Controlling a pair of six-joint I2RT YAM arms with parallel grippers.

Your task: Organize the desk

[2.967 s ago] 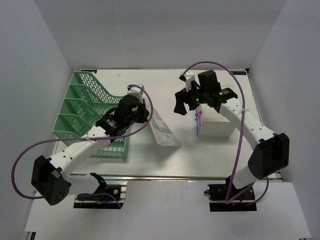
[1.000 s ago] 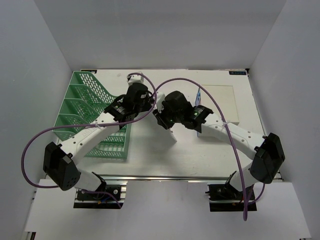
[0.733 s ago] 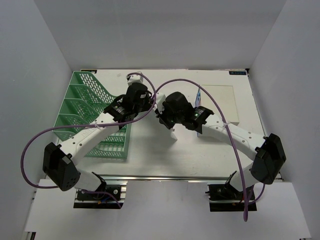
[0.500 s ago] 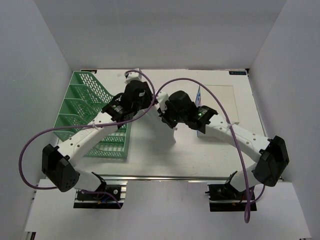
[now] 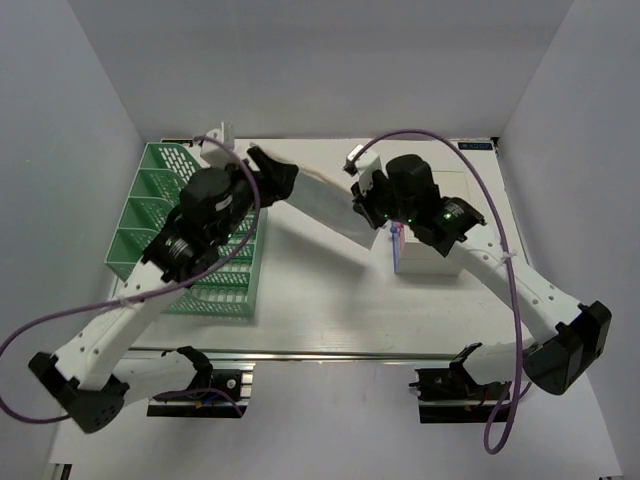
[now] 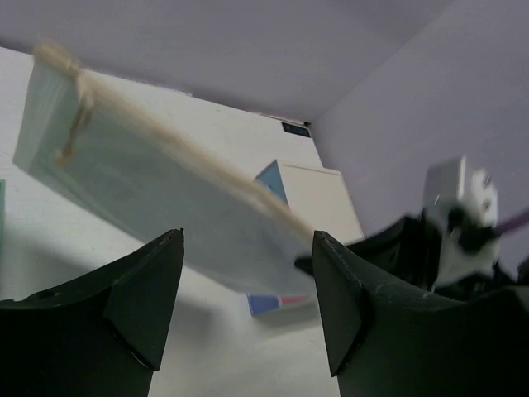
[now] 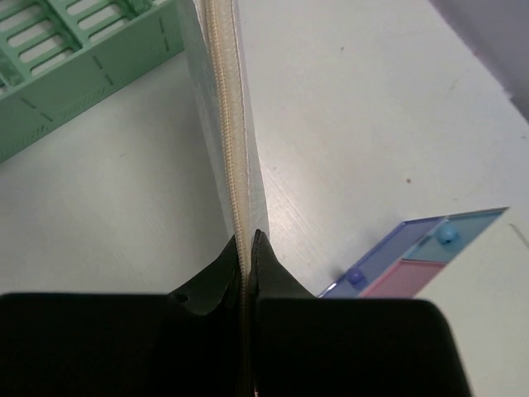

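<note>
Pouch (image 5: 335,205) lifted, seemingly clear of desk (image 5: 320,300).

- Matt white desk (image 5: 300,300), finely streaked.
- Brushed metal rail (image 5: 330,353) along near edge.
- Green plastic mesh rack (image 5: 150,215), slight sheen.
- Pouch (image 5: 332,202): smooth pale cover with some gloss, cream zipper tape, fibrous, along the edge.
- Box (image 5: 425,262): smooth white shell; translucent blue and pink plastic drawers (image 7: 413,248).
- Left gripper (image 6: 246,240) fingers (image 6: 140,306): matt black plastic.

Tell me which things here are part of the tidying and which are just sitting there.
In the job: zip pouch, pinched in the right tool; green mesh file rack, probably its destination; desk.
Just sitting: white drawer box; left tool, open, holding nothing.
</note>
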